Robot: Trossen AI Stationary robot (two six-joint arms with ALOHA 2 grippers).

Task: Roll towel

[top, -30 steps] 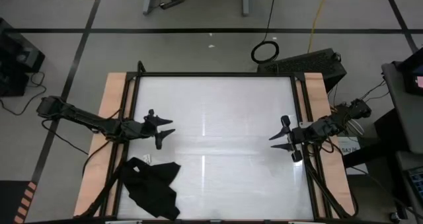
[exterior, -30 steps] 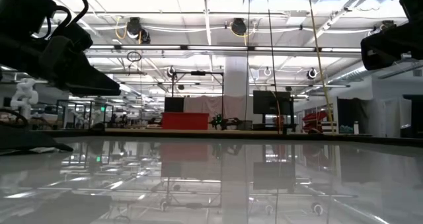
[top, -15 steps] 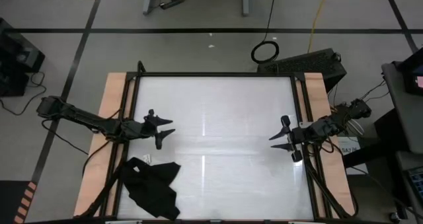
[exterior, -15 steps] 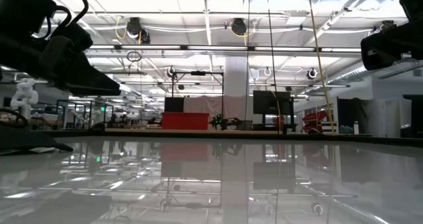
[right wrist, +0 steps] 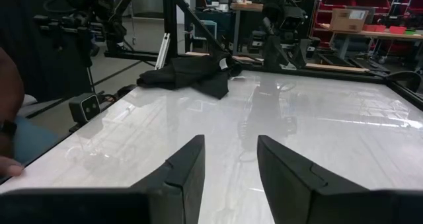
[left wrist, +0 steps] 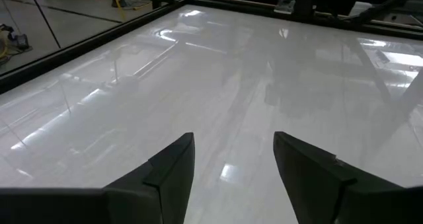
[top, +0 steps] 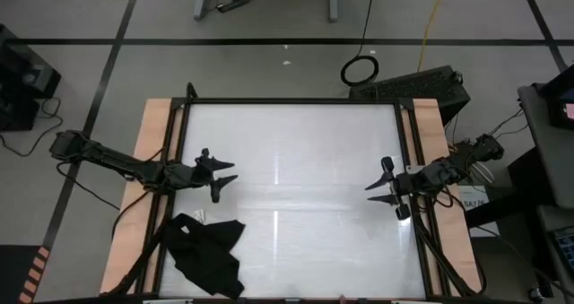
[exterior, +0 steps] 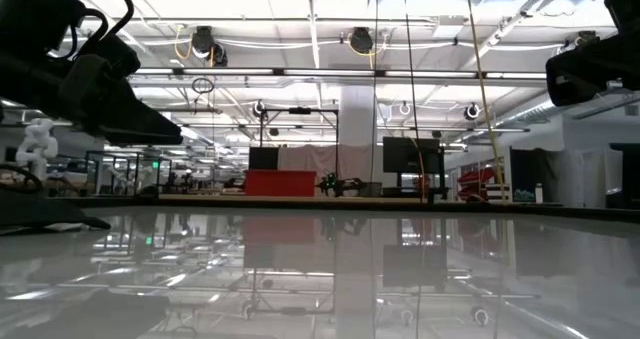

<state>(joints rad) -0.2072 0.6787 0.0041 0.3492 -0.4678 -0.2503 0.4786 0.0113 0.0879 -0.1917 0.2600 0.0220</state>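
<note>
High view: left gripper [top: 221,174] hovers over the table [top: 296,143], fingers spread, holding nothing. Towel [top: 208,253] lies crumpled near the table's front-left corner, apart from those fingers, back past them and off to their side. White tag [top: 199,215] shows at the edge nearest them. Right gripper [top: 384,187] hovers across the table, fingers spread, empty, well apart from the towel.

Low view: dark arm parts hang in at the upper corners. The towel's a dark, low shape at the left edge. The tabletop is glossy and mirrors the ceiling lights.

Left wrist view: both fingers [left wrist: 166,174] apart, bare white surface between and ahead of them. The towel's not in this view.

Right wrist view: fingers [right wrist: 182,174] apart, towel [right wrist: 186,74] far ahead of them at the opposite end, heaped, next to the other arm's base. A person's hand and sleeve [right wrist: 14,128] sit just beyond the table edge.

Risks, my read: the towel's bunched, not flat, so rolling it as it lies would give a lumpy wad. The slick top could let the cloth slide instead of roll. It's close to the edge, so a push could drag it off. The person's near the right arm's reach.

Room: open workshop, taped floor, cables, racks, bright overhead lights.
</note>
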